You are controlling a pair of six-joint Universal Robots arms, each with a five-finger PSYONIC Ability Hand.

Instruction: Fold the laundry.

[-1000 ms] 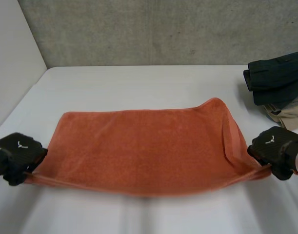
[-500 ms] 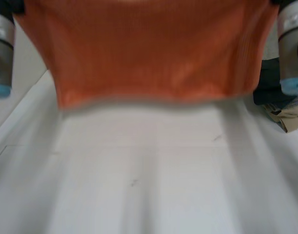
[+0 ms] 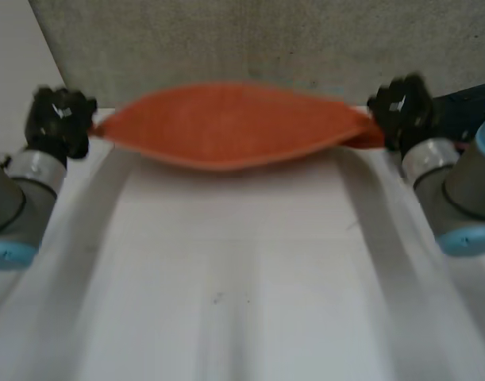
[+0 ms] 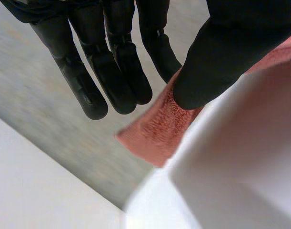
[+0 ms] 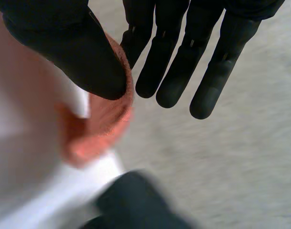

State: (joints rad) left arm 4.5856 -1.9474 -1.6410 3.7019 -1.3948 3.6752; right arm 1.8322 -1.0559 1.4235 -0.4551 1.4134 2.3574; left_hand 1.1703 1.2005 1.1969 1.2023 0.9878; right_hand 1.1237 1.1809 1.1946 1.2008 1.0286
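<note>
Your left hand [image 3: 59, 119] pinches the left corner of the orange towel [image 3: 226, 125] between its thumb [image 4: 221, 52] and its straight fingers [image 4: 121, 71]. Your right hand [image 3: 401, 107] does the same at the right corner, with its thumb pressing the cloth against the nearest finger. Between them you have the towel stretched wide and raised above the white table [image 3: 242, 278], at its far end, in front of the grey wall [image 3: 250, 40]. The middle of the cloth sags a little lower than the two held corners. At the table's far right, beside your right hand, sits a pile of dark clothes [image 3: 462, 101].
</note>
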